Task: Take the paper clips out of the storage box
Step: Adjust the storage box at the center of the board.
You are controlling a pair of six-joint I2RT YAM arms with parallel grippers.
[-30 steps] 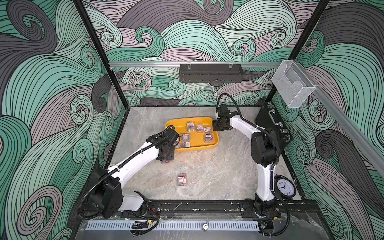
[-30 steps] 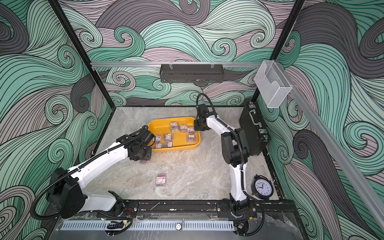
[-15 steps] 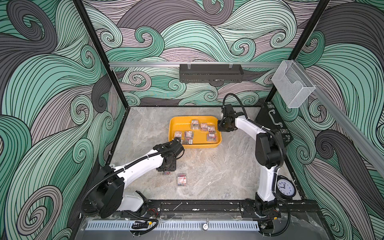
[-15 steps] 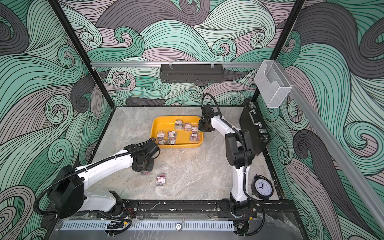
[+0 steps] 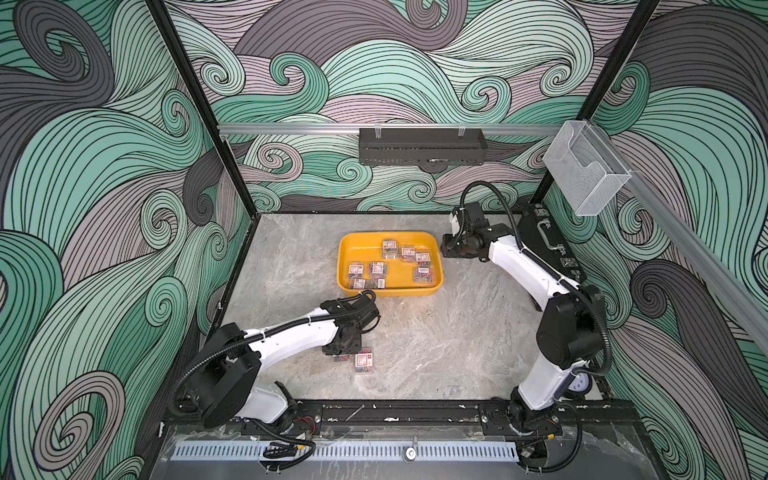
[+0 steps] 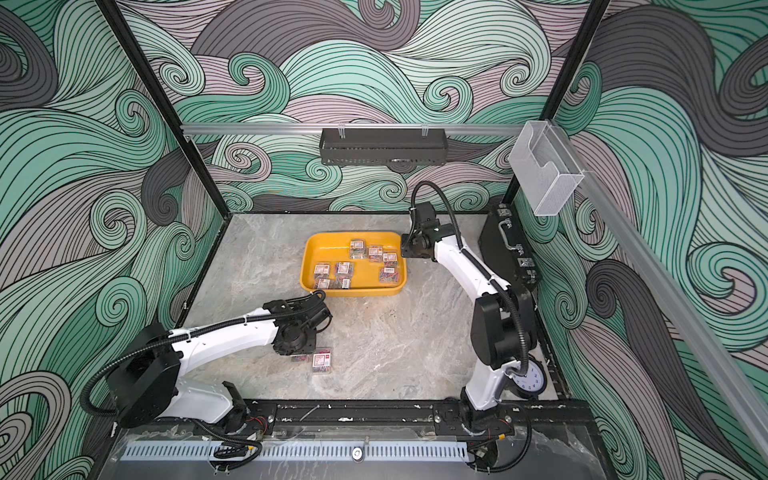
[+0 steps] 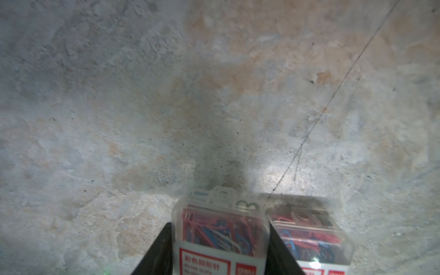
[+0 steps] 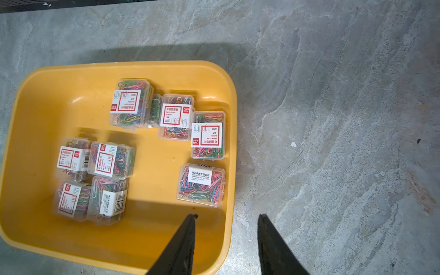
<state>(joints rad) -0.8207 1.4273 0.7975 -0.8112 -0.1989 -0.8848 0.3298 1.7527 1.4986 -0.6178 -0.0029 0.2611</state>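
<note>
While low, clips (image 7: 221,238) within tool (image 7: 219,222) (left)

Grey marbled counter (image 5: 436,345) carries: yellow storage box (image 5: 390,290), frame centre; box of paper clips (image 5: 364,363), lower centre; black briefcase (image 5: 548,245) and clock (image 6: 530,380), right.

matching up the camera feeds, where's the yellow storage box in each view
Top views: in both, the storage box sits on the table, toward its far side.
Left wrist: not in it; only a gripped clip box, another beside it and table.
Right wrist: takes up about half the picture.
Shared landmark: the right gripper at the box's edge, one finger over it and one over the table.
</note>
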